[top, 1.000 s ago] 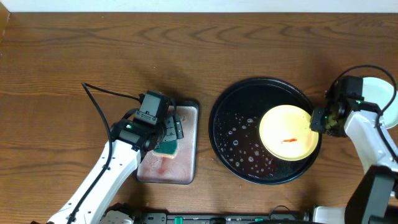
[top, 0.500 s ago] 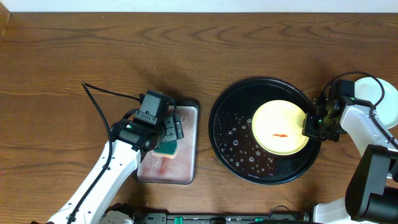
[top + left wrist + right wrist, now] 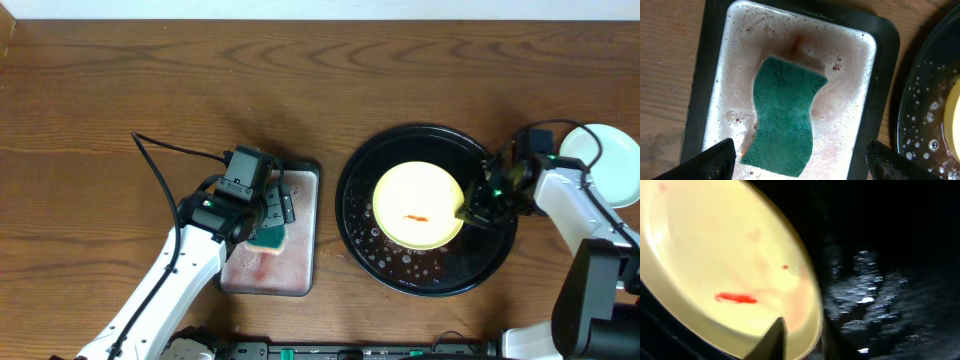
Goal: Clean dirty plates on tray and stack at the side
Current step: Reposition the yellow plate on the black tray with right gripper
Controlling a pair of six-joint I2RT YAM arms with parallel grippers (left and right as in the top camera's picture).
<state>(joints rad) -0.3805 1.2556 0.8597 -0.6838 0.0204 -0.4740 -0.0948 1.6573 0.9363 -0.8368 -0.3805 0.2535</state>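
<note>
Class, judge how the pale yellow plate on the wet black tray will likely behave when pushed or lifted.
Probably slippery: the yellow plate sits on the tray among droplets, so a push would likely slide it. It looks thin and plastic, so likely light yet stiff. Lying flat, it seems unlikely to roll.

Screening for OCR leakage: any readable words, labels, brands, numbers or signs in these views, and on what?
None can be read in any view.
No print shows on the yellow plate, the black tray, the white plate, the grey tray or the sponge.
</note>
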